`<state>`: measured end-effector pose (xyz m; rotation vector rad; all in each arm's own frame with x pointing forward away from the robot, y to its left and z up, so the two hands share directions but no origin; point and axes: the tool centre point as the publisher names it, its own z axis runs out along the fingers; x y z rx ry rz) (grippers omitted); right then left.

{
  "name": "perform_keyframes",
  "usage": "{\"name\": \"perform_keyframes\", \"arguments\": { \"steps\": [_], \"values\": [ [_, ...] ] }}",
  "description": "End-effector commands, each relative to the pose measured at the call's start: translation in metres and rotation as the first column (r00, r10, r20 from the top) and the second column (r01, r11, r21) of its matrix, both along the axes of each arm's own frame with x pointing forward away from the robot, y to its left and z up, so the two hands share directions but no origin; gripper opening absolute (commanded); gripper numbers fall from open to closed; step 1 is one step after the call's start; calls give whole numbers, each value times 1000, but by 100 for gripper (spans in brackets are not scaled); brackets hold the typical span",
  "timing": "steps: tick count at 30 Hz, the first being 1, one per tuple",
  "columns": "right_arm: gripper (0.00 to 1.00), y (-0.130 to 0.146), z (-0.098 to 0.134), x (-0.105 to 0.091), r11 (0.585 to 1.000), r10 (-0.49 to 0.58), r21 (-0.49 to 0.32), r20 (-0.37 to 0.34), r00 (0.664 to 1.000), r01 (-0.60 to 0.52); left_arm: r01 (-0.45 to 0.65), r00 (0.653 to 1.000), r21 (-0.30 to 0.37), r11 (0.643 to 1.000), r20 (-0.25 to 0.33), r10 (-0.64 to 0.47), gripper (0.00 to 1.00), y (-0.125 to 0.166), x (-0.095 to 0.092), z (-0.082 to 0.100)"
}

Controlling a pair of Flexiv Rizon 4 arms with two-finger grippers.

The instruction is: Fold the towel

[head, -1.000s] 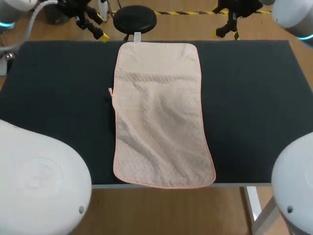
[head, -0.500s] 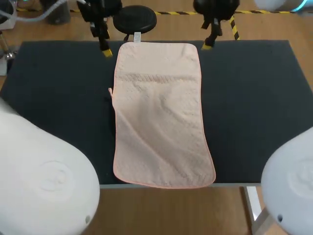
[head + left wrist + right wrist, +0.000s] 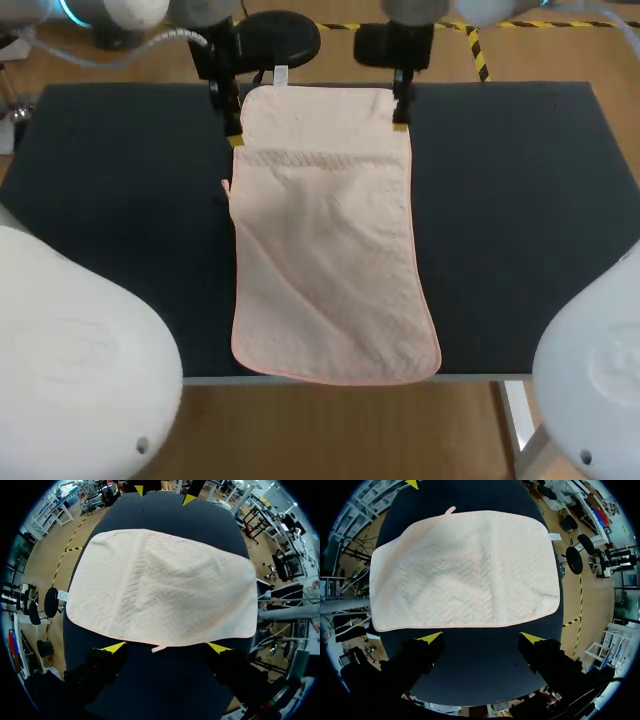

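Note:
A pale pink towel lies flat and lengthwise on the dark table, running from the far edge to the near edge. A small loop sticks out of its left long side. My left gripper hangs open over the towel's left long side. My right gripper hangs open by the right long side. In the left wrist view the open gripper straddles the left edge of the towel, with the loop below its gap. In the right wrist view the open gripper is just outside the right edge of the towel.
A white label sticks out from the towel's far edge. The towel's near edge reaches the table's front edge. Bare dark table lies to both sides of the towel. My arms' white housings fill the near corners.
Both grippers have come in from beyond the table's far edge toward the middle, and now stand at the towel's two long sides. The towel has not moved.

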<state>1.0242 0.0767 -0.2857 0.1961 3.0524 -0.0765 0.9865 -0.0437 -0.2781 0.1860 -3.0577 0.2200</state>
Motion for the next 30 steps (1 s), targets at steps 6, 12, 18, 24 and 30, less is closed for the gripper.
{"name": "perform_keyframes", "arguments": {
  "steps": [6, 12, 18, 24, 30],
  "values": [
    [100, 3, -38, -14, 999, 34, -10, 73, 997, -33, 32, 999, -63, 997, 12, -32, 100, -5, -9, -40],
    [100, 0, -57, -15, 998, 40, 45, 95, 995, -44, 50, 999, -65, 997, 13, -50, 100, -7, -9, -58],
    [100, -3, -76, -14, 996, 40, 71, 90, 995, -46, 68, 998, -58, 996, 8, -68, 100, -9, -7, -77],
    [100, -3, -95, -13, 993, 51, 99, 70, 996, -58, 78, 997, -52, 996, -1, -79, 100, -10, -3, -95],
    [100, -3, -114, -15, 992, 79, 99, 41, 996, -83, 86, 996, -53, 995, -6, -87, 100, -11, 0, -110]
  ]
}}
